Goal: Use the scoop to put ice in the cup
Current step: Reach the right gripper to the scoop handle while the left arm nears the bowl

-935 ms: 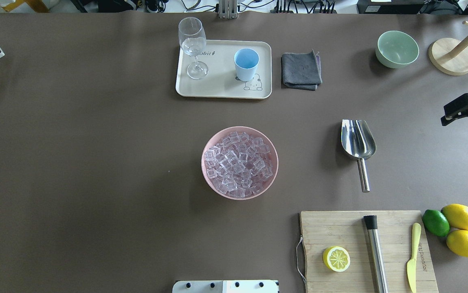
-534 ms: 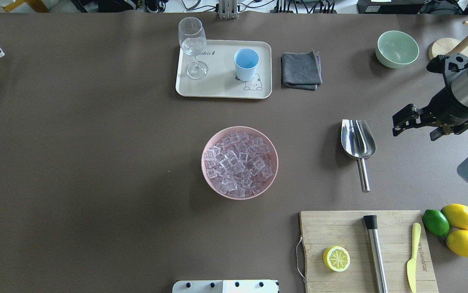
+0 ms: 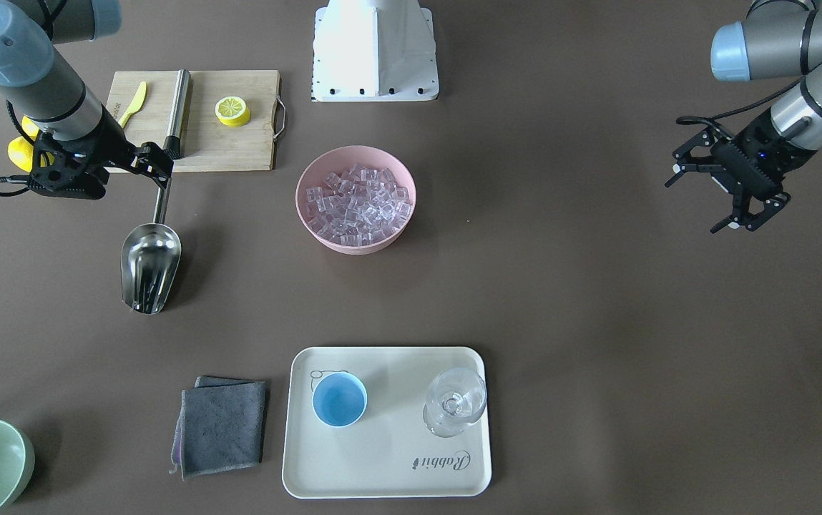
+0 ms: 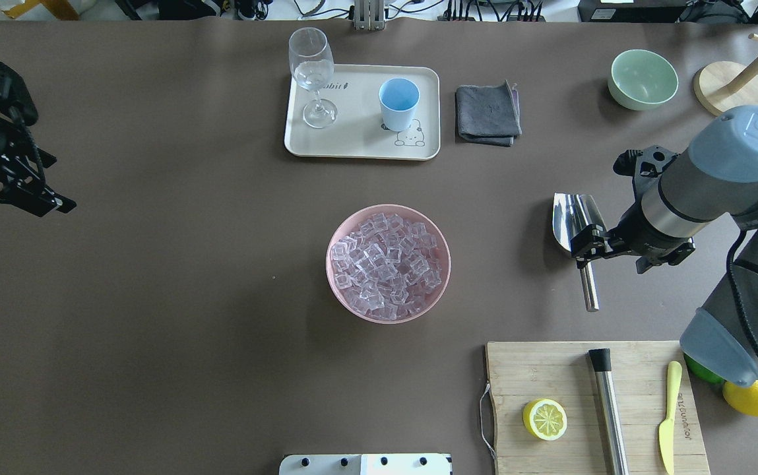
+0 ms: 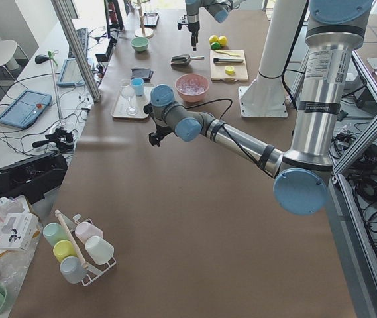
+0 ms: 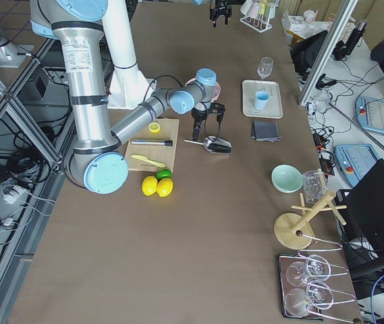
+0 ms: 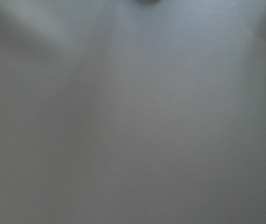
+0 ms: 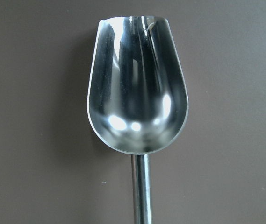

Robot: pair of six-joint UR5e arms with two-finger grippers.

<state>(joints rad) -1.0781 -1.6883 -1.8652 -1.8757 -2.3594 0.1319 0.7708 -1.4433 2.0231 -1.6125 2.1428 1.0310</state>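
Observation:
The steel scoop [image 4: 575, 214] lies on the table right of the pink bowl [image 4: 442, 277], trough away from the robot, handle [image 4: 589, 290] toward it. The scoop fills the right wrist view [image 8: 137, 93]. My right gripper [image 4: 586, 249] hangs open over the joint of trough and handle, apart from it; in the front view [image 3: 160, 163] it is above the handle. The bowl holds many clear ice cubes [image 4: 386, 264]. The light-blue cup [image 4: 398, 102] stands empty on a cream tray [image 4: 359, 148]. My left gripper [image 4: 52, 185] is open and empty at the far left.
A wine glass [image 4: 313, 72] shares the tray. A grey cloth [image 4: 487, 112], a green bowl [image 4: 642, 79] and a wooden stand [image 4: 728, 92] sit at the back right. A cutting board [image 4: 550, 369] with lemon half, steel cylinder [image 4: 608, 409] and yellow knife lies near right.
My right arm has swung in from the right edge and its gripper now hangs over the scoop. My left gripper has come into view at the left edge. The objects have not moved.

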